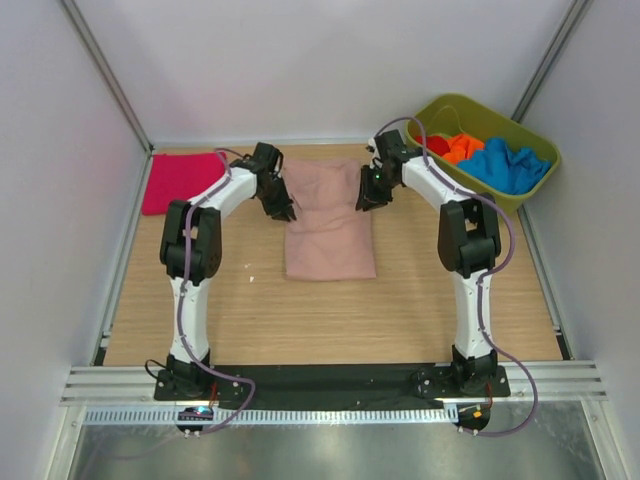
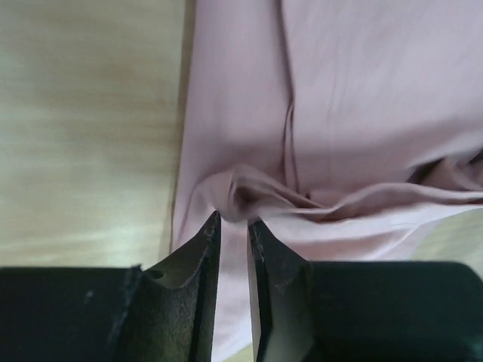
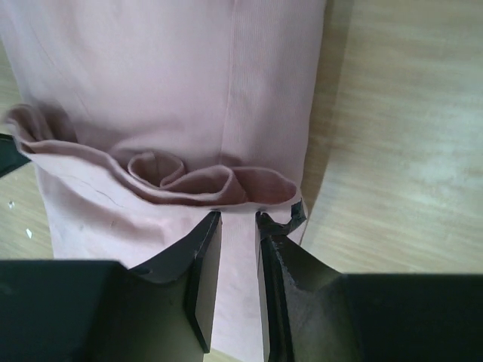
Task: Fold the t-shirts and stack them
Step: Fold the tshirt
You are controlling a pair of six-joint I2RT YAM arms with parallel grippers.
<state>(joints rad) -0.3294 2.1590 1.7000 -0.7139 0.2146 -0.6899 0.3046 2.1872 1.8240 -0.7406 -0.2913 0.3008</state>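
The dusty-pink t-shirt (image 1: 330,240) lies folded into a narrow strip mid-table (image 1: 250,310), a bunched edge across its middle; the left end effector (image 2: 234,226) is pinched almost closed on that edge's left corner; the right end effector (image 3: 238,219) grips the right corner likewise; the magenta t-shirt (image 1: 180,182) lies folded in the far left corner; a red t-shirt (image 1: 436,145), an orange t-shirt (image 1: 462,148) and a blue t-shirt (image 1: 510,165) fill the olive-green tub (image 1: 440,108) at the far right corner.
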